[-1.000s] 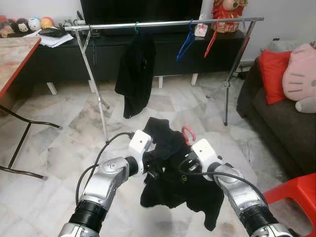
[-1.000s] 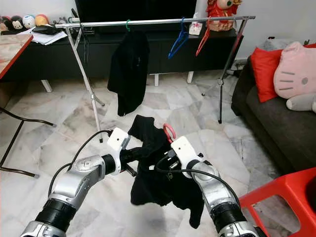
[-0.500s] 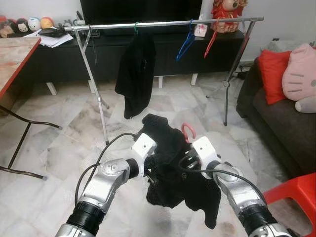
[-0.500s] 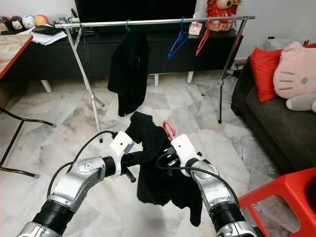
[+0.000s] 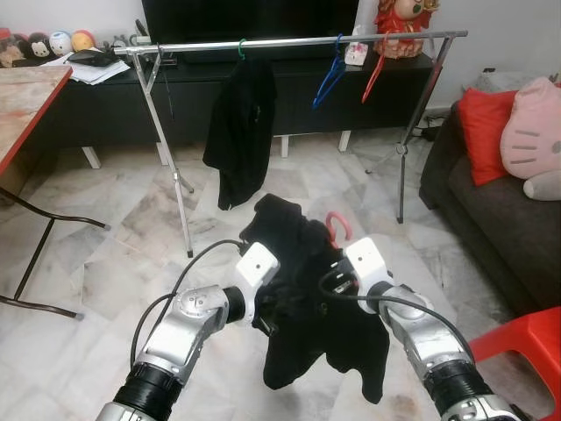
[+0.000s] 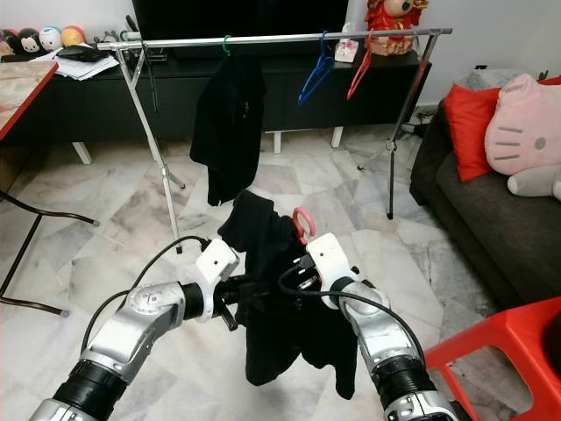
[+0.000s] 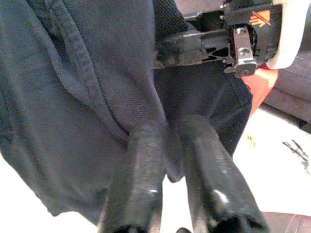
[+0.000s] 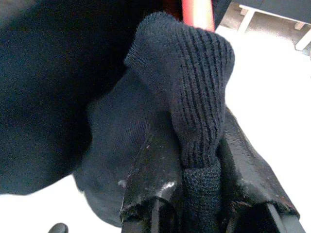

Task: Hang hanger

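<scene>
- One clothes rail (image 5: 289,41), a silver bar on crossed legs, standing in front of the dark TV cabinet.
- Two black garments: one hanging garment (image 5: 240,132) on the clothes rail, one held garment (image 5: 302,289) well in front of it, between the two arms.
- Four hangers: green hanger (image 5: 242,48), blue hanger (image 5: 331,74) and red hanger (image 5: 375,72) on the clothes rail, and a pink hanger (image 5: 337,226) whose hook pokes out of the held garment.
- Two grippers: left gripper (image 7: 167,160) and right gripper (image 8: 194,170), each pinching the held garment's cloth.
- One red cushion (image 5: 485,132), right of the clothes rail.
- One pink plush (image 5: 531,132), beside the cushion.
</scene>
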You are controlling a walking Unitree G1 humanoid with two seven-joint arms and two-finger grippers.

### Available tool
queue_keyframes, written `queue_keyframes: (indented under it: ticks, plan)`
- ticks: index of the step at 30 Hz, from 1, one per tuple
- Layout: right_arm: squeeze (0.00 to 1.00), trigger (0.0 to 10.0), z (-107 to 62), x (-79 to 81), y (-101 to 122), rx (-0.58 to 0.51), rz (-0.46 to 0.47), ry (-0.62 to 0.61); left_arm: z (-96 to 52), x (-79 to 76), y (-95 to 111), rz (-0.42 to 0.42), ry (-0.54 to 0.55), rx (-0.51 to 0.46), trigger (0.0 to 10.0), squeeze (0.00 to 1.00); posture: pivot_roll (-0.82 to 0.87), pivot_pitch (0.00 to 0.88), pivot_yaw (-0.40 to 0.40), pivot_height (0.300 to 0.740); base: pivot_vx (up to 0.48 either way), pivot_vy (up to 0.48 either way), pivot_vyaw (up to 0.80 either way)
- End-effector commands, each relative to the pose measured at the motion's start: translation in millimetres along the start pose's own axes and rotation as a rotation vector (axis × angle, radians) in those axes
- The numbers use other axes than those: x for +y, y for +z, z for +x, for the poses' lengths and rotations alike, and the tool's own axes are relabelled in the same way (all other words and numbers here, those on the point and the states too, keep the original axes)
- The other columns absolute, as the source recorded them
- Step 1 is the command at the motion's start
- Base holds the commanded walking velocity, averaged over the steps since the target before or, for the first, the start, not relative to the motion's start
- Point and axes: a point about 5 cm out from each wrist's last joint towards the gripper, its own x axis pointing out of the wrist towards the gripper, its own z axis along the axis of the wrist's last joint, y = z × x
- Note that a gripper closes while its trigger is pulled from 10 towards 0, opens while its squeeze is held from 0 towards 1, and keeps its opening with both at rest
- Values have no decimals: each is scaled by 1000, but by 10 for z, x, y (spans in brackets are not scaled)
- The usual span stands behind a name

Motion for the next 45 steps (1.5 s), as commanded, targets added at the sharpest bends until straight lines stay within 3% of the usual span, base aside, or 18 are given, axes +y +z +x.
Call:
queue_keyframes:
  ticks: [1,6,16,21,22,23,29,37,38,39,45]
  plan:
    - [0,0,-9,-86,243,-95,0,-18,17,-28,43,35,-17,-3,10000,1000,-64,10,-34,740,0,0,0]
    - [0,0,-5,-102,259,-101,5,-22,15,-53,60,39,-41,-11,10000,1000,-64,5,-32,740,0,0,0]
    - [0,0,-62,-144,226,-149,-68,25,-246,57,227,89,-66,-63,10000,1000,-61,0,-29,740,0,0,0]
    - [0,0,-137,-101,172,-158,-103,149,-397,70,234,124,-95,-50,10000,1000,-65,0,-27,740,0,0,0]
    - [0,0,-149,-90,157,-156,-115,171,-405,80,235,130,-86,-52,10000,761,-62,0,-28,740,0,0,0]
    - [0,0,-166,-70,132,-152,-134,206,-415,93,237,130,-79,-53,10000,0,-62,0,-28,740,0,0,0]
    - [0,0,-246,-54,48,-143,-178,320,-511,39,279,107,-146,-63,10000,0,-62,0,-32,740,0,0,0]
    - [0,0,-390,-98,4,-135,-230,472,-622,-4,441,146,-201,-96,10000,0,-58,0,-38,740,0,0,0]
    - [0,0,-399,-101,0,-132,-236,482,-638,4,465,146,-204,-102,10000,157,-58,0,-38,740,0,0,0]
    - [0,0,-412,-104,-8,-130,-239,495,-661,7,490,149,-214,-106,10000,1000,-58,2,-38,740,0,0,0]
    - [0,0,-458,-81,-20,-134,-257,556,-724,15,511,170,-245,-82,10000,1000,-55,4,-38,740,0,0,0]
